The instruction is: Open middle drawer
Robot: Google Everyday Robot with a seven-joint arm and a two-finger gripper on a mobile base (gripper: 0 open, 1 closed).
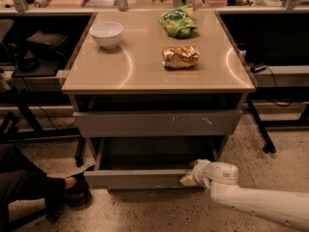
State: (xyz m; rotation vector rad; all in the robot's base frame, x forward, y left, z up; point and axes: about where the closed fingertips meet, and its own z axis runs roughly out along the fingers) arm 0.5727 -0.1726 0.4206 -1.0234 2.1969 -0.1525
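Observation:
The middle drawer [140, 179] is the plain grey front low on the cabinet. It stands pulled out towards me, and its dark inside [149, 156] shows. My gripper [189, 178] is at the right end of that front, at its top edge, on my white arm [251, 202], which comes in from the lower right. Above the drawer is the larger grey front with pale scratch marks [157, 123], which is also pulled out.
On the tan cabinet top [145, 66] are a white bowl [106, 34], a green bag [177, 21] and a gold snack bag [180, 57]. A person's leg and shoe [67, 188] lie on the floor at the left. Dark desks with cables flank the cabinet.

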